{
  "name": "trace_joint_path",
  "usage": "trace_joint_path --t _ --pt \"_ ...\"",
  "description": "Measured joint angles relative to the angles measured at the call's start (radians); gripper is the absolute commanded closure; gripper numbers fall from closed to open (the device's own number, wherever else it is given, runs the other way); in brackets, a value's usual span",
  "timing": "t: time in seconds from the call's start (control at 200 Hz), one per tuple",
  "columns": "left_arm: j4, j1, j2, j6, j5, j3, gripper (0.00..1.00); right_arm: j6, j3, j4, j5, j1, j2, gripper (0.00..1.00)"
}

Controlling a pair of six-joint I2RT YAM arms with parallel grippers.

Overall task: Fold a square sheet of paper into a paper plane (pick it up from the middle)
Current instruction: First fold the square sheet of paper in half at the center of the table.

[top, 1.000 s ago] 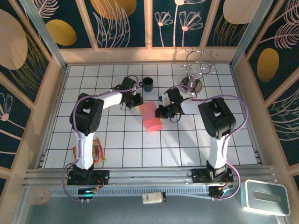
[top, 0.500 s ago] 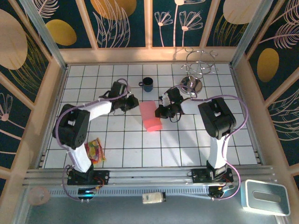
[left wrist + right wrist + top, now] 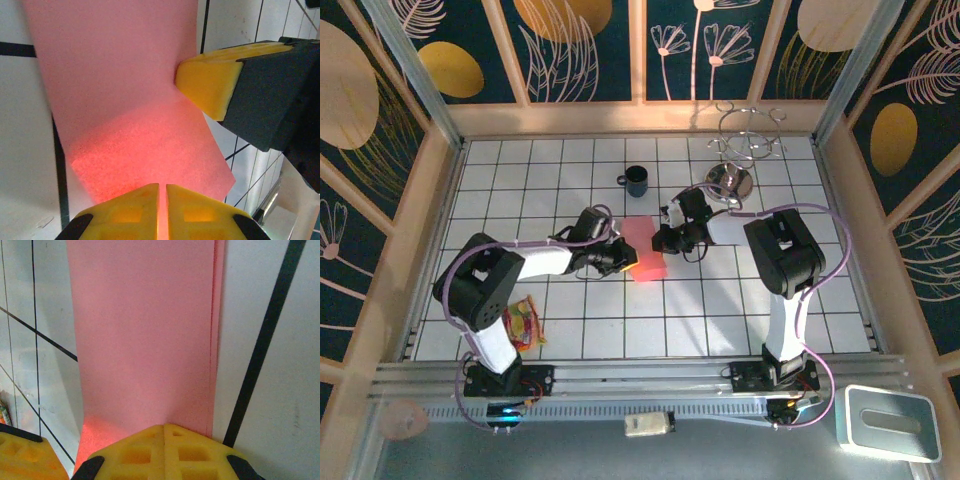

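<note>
One paper plane (image 3: 648,252), a folded pink sheet, lies flat near the middle of the tabletop (image 3: 740,310), between two claws. The left claw (image 3: 620,258) is slightly open over it. The right claw (image 3: 666,240) is closed, with its pads at the right edge. One mug (image 3: 637,181) stands behind. Toward the right edge the tiles are bare.

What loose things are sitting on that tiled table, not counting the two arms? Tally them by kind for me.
Folded pink paper: 1
Dark mug: 1
Wire metal stand: 1
Colourful packet: 1
Total: 4
</note>
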Motion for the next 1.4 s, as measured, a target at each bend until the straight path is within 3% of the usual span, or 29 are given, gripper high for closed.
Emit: trace_joint_path --t 0.335,0.601,0.781,0.961,1.401 --pt "-0.137 -0.003 0.047 0.064 -0.08 0.039 0.89 0.003 -0.004 0.006 0.0 0.0 0.0 0.97" --pt "-0.253 -0.01 0.0 0.122 -0.171 0.056 0.89 0.005 -0.01 0.014 0.0 0.0 -0.001 0.97" --pt "-0.2 -0.009 -0.073 0.091 -0.125 0.051 0.89 0.008 -0.018 0.027 0.0 0.0 -0.003 0.97" --pt "-0.142 -0.029 -0.037 0.066 -0.08 0.051 0.89 0.016 -0.022 0.034 0.0 -0.001 -0.003 0.97" --pt "-0.233 -0.047 0.004 0.143 -0.093 0.023 0.87 0.023 -0.019 0.032 0.0 -0.001 -0.001 0.97"
